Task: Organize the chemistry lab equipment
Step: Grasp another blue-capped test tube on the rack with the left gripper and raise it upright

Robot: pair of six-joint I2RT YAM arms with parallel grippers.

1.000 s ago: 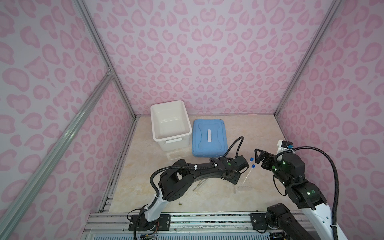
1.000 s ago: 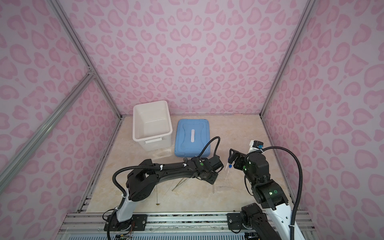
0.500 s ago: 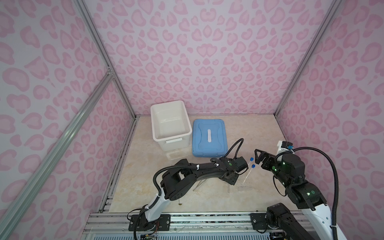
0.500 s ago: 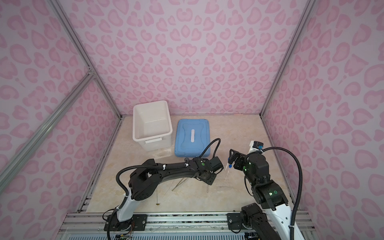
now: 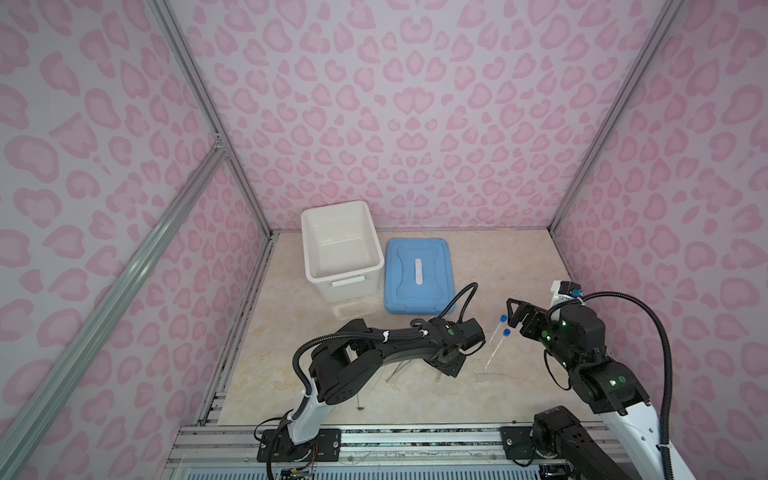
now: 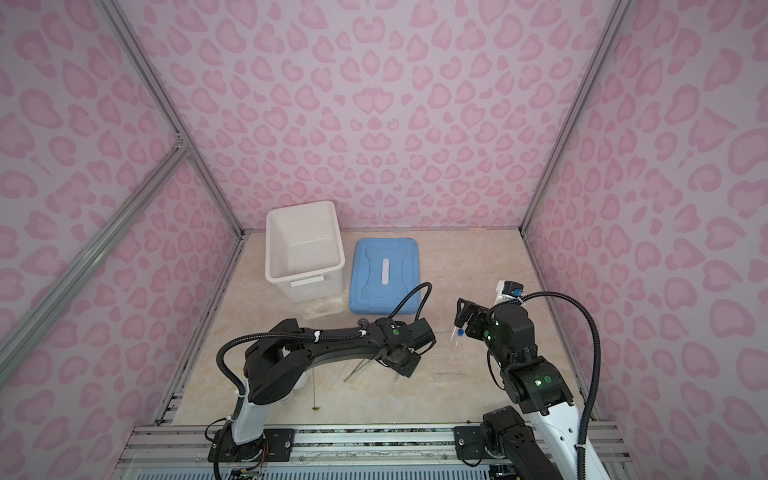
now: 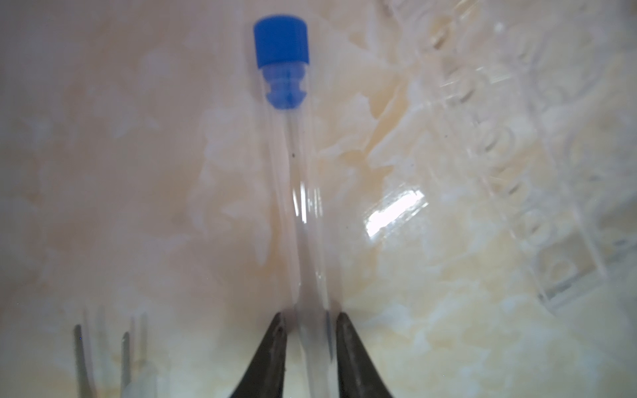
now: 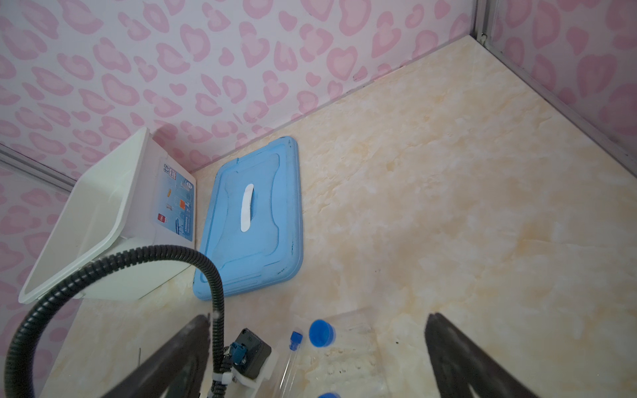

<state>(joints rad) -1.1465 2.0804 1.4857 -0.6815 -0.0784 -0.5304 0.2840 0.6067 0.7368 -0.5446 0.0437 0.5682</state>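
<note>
The lid [image 5: 417, 274] lies right of the bin [image 5: 361, 289], tubes [image 5: 506, 333] nearer the front.

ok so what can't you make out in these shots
- Left hand: mostly hidden under its own wrist in both top views; the left wrist view is too blurred to tell if its fingertips touch the tube.
- Clear rack: blurred and cut by the edge in the left wrist view.
- Blue cap: cut off by the edge of the right wrist view.

Tube [image 7: 305, 220]: clear, glossy.
Cap [image 7: 281, 39]: blue plastic, matt.
Rack [image 7: 499, 144]: clear glossy plastic.
Bin [image 5: 361, 286]: white smooth plastic.
Lid [image 5: 399, 270]: blue matt plastic.
</note>
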